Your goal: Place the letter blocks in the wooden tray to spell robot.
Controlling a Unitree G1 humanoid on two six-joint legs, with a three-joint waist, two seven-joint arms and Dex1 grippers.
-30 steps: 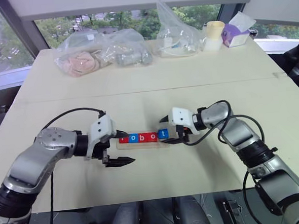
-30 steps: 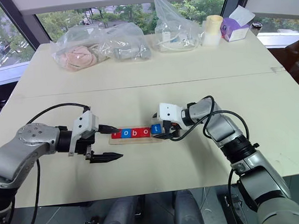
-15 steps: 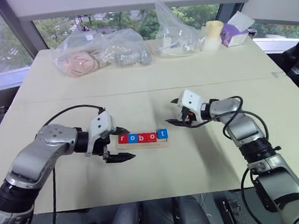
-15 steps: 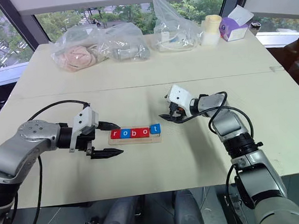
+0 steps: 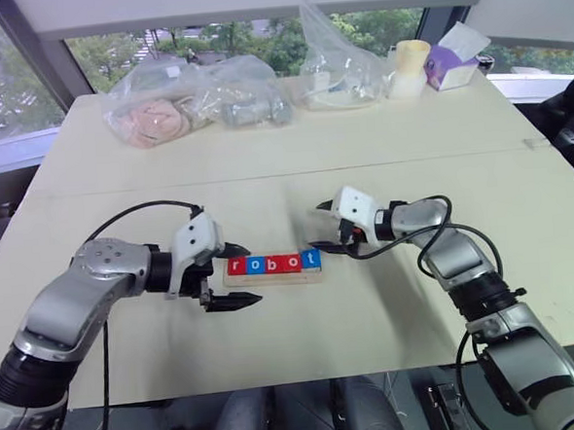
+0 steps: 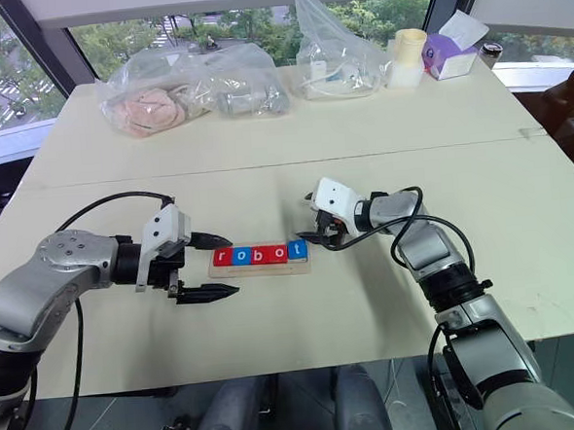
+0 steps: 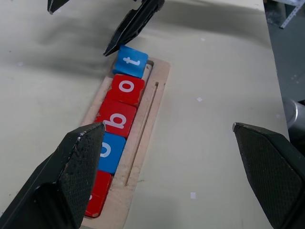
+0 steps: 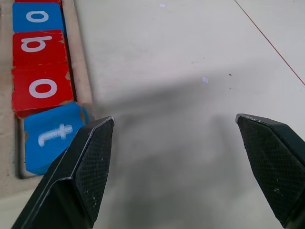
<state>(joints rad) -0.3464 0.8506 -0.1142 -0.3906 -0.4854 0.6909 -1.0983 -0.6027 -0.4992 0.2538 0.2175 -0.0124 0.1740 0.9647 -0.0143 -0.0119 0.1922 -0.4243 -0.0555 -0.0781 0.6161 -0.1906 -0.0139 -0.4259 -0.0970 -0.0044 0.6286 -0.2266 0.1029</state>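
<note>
five flat square glossy red and blue letter blocks fill the long pale wooden tray with rounded corners. the blue t block sits tilted at its end. the left tool and right tool both stand apart, empty, over the matte cream surface.

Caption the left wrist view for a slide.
Five letter blocks spell robot in the wooden tray; the blue t sits askew, between two open pincers.

Clear plastic bags sit along the table's far edge. A pale cup and purple tissue box stand beside them.
</note>
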